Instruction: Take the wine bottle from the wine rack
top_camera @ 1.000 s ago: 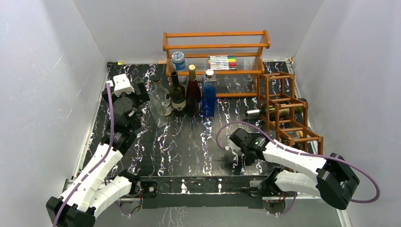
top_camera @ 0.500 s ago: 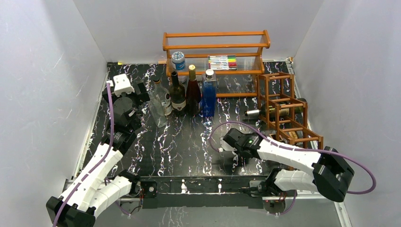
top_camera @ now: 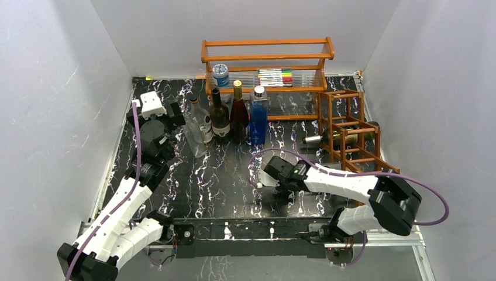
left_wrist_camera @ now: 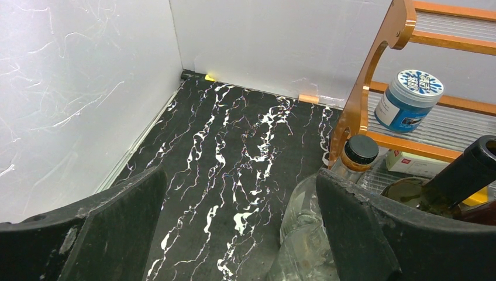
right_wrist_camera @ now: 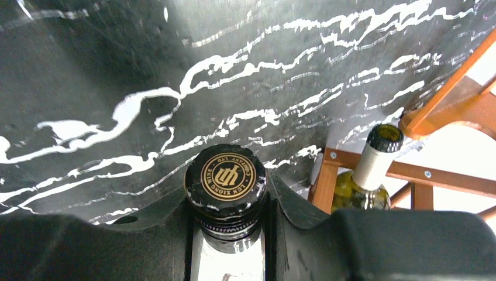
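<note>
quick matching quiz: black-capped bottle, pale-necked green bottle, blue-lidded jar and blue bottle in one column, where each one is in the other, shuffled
Things
1. black-capped bottle
2. pale-necked green bottle
3. blue-lidded jar
4. blue bottle

Places
A. on the orange shelf
B. standing on the table in front of the shelf
C. clamped in the right gripper
D. lying in the wine rack

Pairs: 1-C, 2-D, 3-A, 4-B
</note>
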`<state>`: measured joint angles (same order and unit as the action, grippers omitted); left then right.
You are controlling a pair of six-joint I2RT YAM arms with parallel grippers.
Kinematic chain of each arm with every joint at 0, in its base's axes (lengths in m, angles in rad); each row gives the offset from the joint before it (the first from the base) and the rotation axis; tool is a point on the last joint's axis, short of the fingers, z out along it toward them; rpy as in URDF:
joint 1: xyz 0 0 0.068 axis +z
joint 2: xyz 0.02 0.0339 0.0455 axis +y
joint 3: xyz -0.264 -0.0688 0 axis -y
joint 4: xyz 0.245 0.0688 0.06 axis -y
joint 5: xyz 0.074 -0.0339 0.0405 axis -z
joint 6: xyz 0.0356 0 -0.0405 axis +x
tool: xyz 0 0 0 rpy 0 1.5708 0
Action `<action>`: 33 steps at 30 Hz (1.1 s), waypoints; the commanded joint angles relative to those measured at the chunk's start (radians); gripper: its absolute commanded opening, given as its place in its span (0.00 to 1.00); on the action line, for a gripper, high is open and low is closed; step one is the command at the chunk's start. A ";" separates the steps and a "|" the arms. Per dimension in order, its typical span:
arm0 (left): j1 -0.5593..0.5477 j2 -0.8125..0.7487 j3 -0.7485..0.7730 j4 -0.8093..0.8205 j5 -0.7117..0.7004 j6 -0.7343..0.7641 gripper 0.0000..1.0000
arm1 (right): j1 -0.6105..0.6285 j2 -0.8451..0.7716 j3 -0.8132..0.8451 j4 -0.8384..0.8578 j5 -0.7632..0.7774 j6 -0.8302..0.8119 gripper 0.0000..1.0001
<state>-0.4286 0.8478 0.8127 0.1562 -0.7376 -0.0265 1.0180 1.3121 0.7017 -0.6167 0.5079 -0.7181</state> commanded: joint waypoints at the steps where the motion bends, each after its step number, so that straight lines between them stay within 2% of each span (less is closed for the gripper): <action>1: -0.004 0.000 0.031 0.020 0.002 -0.008 0.98 | 0.021 0.060 0.084 0.065 -0.072 0.097 0.00; 9: -0.004 0.006 0.031 0.020 0.001 -0.007 0.98 | 0.057 0.133 0.136 0.099 -0.075 0.146 0.00; 20: -0.003 0.013 0.031 0.022 -0.004 0.001 0.98 | 0.078 0.141 0.171 0.124 -0.122 0.181 0.00; 33: -0.003 0.024 0.034 0.021 -0.010 0.006 0.98 | 0.088 0.109 0.228 0.151 -0.271 0.278 0.00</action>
<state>-0.4286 0.8661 0.8127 0.1566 -0.7361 -0.0254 1.0981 1.4601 0.8845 -0.5396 0.3832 -0.5987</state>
